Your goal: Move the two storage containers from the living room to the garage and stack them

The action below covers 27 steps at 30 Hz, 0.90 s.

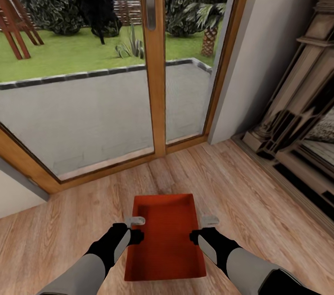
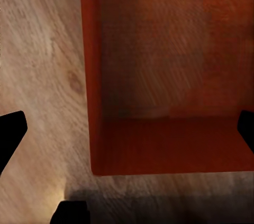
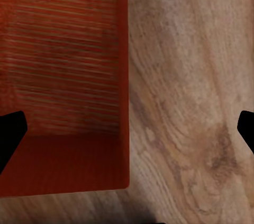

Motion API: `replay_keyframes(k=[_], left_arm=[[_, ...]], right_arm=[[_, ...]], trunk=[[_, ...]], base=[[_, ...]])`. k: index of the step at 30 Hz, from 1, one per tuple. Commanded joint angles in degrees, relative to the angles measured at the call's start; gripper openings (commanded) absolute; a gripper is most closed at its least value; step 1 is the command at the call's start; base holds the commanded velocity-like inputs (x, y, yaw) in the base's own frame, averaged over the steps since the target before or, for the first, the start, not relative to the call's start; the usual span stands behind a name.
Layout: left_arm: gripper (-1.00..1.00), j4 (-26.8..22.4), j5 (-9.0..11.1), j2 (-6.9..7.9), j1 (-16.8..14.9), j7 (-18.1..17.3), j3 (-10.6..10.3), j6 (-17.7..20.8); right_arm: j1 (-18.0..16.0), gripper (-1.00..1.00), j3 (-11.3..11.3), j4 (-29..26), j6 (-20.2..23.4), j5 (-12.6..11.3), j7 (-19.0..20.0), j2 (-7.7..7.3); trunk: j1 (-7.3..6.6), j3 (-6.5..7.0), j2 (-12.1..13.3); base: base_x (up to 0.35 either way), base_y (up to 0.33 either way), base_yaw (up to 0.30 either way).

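Both grippers, left gripper (image 1: 135, 221) and right gripper (image 1: 209, 220), straddle the orange-red storage container (image 1: 165, 239) at lower centre with jaws open. Uneven closing may tilt it.

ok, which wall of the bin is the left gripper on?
The storage container's long wall on the robot's left, left gripper jaws open astride it; right gripper at the opposite wall.

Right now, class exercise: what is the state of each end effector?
Left end effector: open, straddling the left wall of the storage container, not gripping it.
Right end effector: open, straddling the container's right wall, not gripping it.
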Motion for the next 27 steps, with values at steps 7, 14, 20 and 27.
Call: replay_keyframes(k=[7, 14, 20, 27], left_arm=[[1.00, -0.26, 0.22, -0.01, -0.01, 0.74, -0.16, -0.30], [1.00, -0.22, 0.18, 0.05, -0.01, 0.43, -0.16, -0.31], [1.00, -0.27, 0.12, 0.08, -0.01, 0.98, -0.08, -0.33], [1.00, -0.27, 0.09, 0.08, -0.01, 0.96, -0.15, -0.33]], right_arm=[[-0.03, 1.00, 0.54, -0.39, -1.01, -0.23, -0.30, -0.03], [-0.03, 1.00, 0.55, -0.86, -1.28, -0.07, -0.30, -0.03], [-0.03, 1.00, 0.55, -1.05, -1.39, -0.02, -0.30, -0.10], [-0.03, 1.00, 0.62, -1.25, -2.29, -0.01, -0.30, -0.27]], trunk=[[0.66, -0.59, -1.24], [2.20, -1.84, -4.04], [3.29, -2.74, -6.05], [3.95, -3.28, -7.25]], base=[[0.000, 0.000, 0.000], [0.000, 0.000, 0.000], [0.000, 0.000, 0.000], [0.000, 0.000, 0.000]])
